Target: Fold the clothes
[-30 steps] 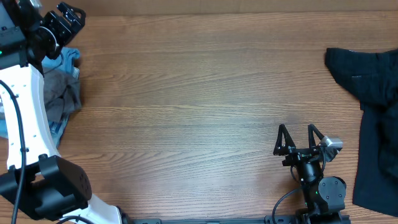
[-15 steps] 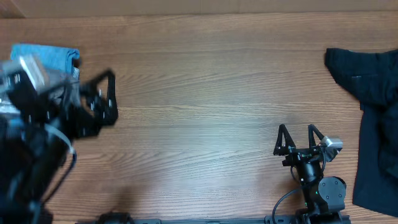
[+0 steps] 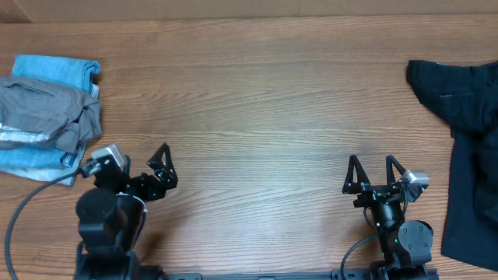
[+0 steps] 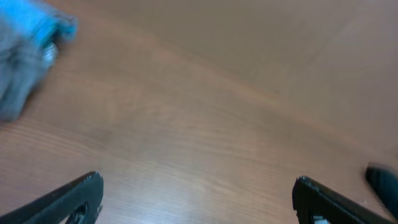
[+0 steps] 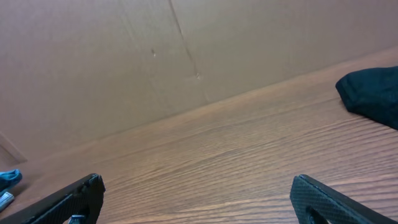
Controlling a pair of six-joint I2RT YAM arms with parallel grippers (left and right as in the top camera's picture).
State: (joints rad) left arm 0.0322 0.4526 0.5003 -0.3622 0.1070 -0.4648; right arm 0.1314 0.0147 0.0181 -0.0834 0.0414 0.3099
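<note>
The mid-grey shorts lie folded on top of a light-blue garment at the table's far left. They show as a blur in the left wrist view. A black garment lies spread at the right edge and also shows in the right wrist view. My left gripper is open and empty, high above the table near the front left, to the right of and below the pile; its fingers show wide apart in its wrist view. My right gripper is open and empty at the front right, left of the black garment.
The wooden table stretches between the two piles. A brown wall stands behind its far edge. Both arm bases sit at the front edge.
My left arm has swung away from the pile at the far left and come down to the front left, leaving the grey shorts uncovered on the blue garment. The right arm has not moved.
</note>
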